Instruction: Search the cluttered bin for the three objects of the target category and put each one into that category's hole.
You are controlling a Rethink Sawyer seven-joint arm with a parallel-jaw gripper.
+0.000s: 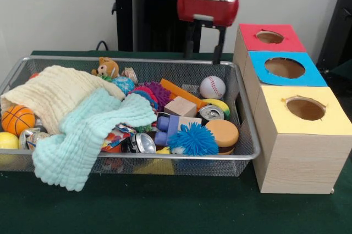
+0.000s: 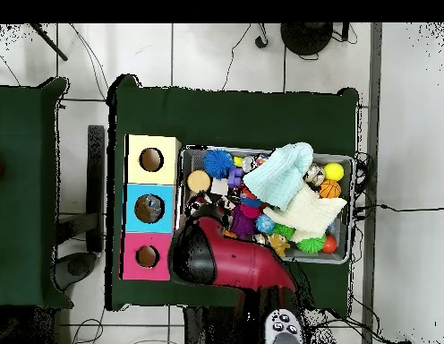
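Hovering at the far rim of the bin (image 1: 132,157), the gripper (image 1: 204,50) has its two dark fingers apart and holds nothing. I see no clear bottles; I suppose they hide under the cream cloth (image 1: 58,94) and the mint cloth (image 1: 88,135), well away to one side of the gripper. Directly under it lie a baseball (image 1: 212,87) and a silver can (image 1: 211,113). A blind grasp there could take the can, or catch the mesh.

I watch the bin (image 1: 234,154) close from across the table; overhead sits high, base at bottom; both share it.
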